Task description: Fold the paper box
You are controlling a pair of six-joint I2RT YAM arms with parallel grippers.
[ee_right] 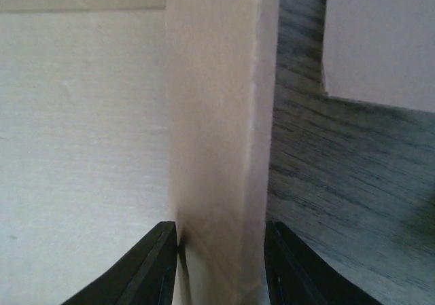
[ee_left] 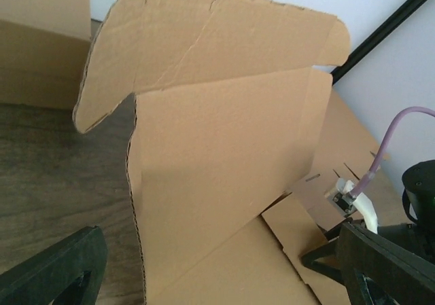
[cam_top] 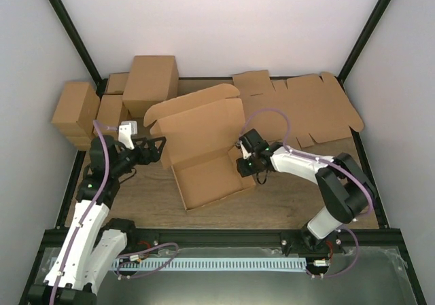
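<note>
Mid-bench, nudged toward the far edge, sits the box (cam_top: 207,176), half-formed: tray floor down flat, lid flap standing up behind it. Right fingers (ee_right: 153,267) are pinched on the tray's right side wall, with the cardboard sandwiched between them. Left fingers (ee_left: 54,271) are spread wide just off the box's left side, touching nothing. Thin corrugated board like this looks light and stiff-ish, so I'd guess it springs back at the creases and skids on the bench (cam_top: 285,203) if pushed from one side only. Best grab is probably a wall's top edge near a crease, not mid-panel where it'd dent. A flat sheet (cam_top: 306,104) lies at the far right corner, and closed cartons (cam_top: 146,81) sit at the far left.
</note>
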